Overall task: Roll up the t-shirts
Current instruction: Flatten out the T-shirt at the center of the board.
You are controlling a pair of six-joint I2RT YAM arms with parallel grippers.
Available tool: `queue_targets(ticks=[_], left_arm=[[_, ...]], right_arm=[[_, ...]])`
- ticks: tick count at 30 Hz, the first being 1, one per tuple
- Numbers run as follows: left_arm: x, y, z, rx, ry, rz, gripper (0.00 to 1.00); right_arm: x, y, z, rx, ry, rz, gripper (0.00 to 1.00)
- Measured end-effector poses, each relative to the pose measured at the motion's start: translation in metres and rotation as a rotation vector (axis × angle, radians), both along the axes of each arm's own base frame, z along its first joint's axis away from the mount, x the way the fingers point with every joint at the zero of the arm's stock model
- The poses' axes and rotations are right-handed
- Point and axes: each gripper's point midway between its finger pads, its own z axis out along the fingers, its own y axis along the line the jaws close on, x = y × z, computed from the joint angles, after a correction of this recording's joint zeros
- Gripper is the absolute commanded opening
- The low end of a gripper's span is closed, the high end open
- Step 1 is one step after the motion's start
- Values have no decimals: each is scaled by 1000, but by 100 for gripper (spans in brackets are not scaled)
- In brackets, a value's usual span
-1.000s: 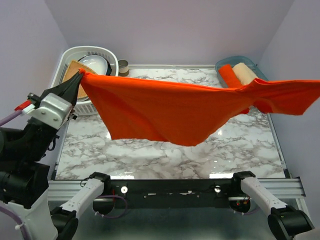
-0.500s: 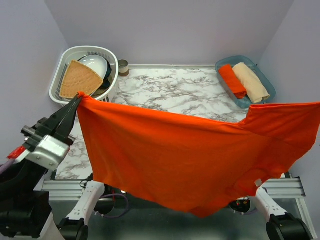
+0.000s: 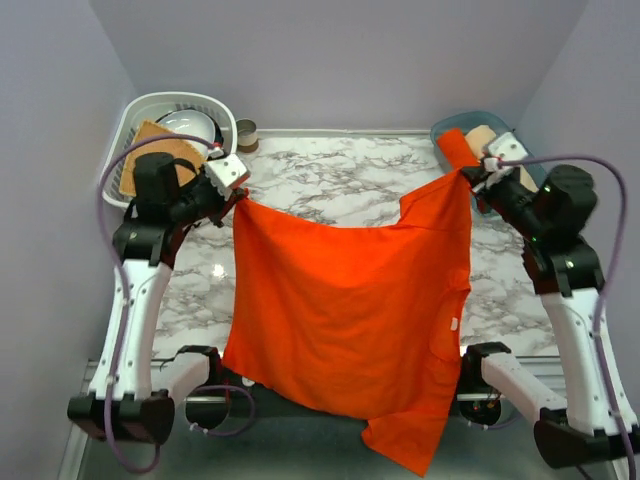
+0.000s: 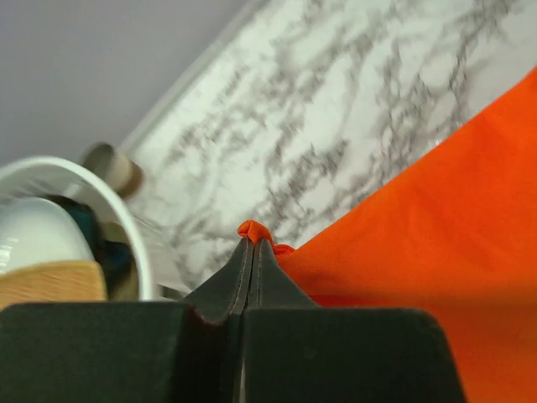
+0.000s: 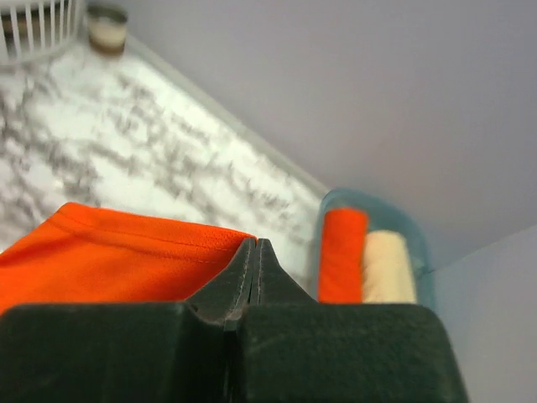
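Orange t-shirt (image 5: 109, 252) hem tight between right claw (image 5: 256, 244) tips

A white marble-patterned tabletop (image 3: 340, 180) with grey veins filled the workspace. At its back left corner stood a white slotted plastic basket (image 3: 128, 120), holding a tan woven fan-shaped piece (image 3: 150, 134) and a white bowl (image 3: 190, 125). A small brownish cylinder (image 3: 246, 133) stood just beside the basket. A translucent blue-green bin (image 3: 478, 114) sat at the back right.

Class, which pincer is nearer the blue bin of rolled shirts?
Right. The right pincer, shut on the orange t-shirt, is just beside the blue bin; the left pincer holds the other corner by the white basket.
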Motion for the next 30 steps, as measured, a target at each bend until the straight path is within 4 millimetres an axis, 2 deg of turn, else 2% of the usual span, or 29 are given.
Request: queue_targets(ticks=[1, 2, 3, 4, 5, 6, 7, 9, 11, 12, 14, 16, 18, 21, 26, 30], left_arm=[[13, -2, -31, 16, 68, -10, 0], [18, -4, -47, 21, 110, -15, 0], [28, -8, -85, 37, 209, -31, 0], [34, -11, -106, 49, 261, -40, 0], [40, -12, -119, 60, 289, -42, 0], [50, -17, -141, 72, 348, -50, 0], [63, -19, -162, 86, 389, -48, 0], [80, -21, -194, 114, 469, -35, 0], [98, -20, -214, 138, 510, -16, 0], [109, -18, -224, 152, 529, 1, 0], [136, -13, -238, 185, 535, 42, 0], [150, -10, -242, 203, 524, 64, 0], [159, -8, -242, 213, 511, 74, 0], [182, -4, -239, 237, 470, 106, 0], [220, 1, -243, 264, 432, 154, 0], [234, 1, -248, 264, 436, 172, 0]], right_arm=[[11, 3, -21, -8, 42, 10, 1], [25, 5, -50, -16, 103, 17, 1], [40, 8, -78, -22, 164, 21, 1], [49, 9, -96, -26, 200, 22, 1], [65, 11, -128, -34, 266, 24, 1], [80, 12, -158, -44, 324, 24, 1], [86, 12, -171, -48, 348, 22, 1], [107, 13, -222, -75, 449, 23, 1], [128, 13, -259, -105, 513, 24, 1], [137, 13, -270, -118, 532, 23, 1], [160, 13, -280, -138, 545, 18, 1], [180, 13, -279, -150, 527, 11, 1], [212, 13, -270, -166, 483, 0, 1], [245, 10, -261, -192, 420, -26, 1], [285, 5, -266, -236, 387, -67, 1], [298, 2, -273, -258, 394, -80, 1]])
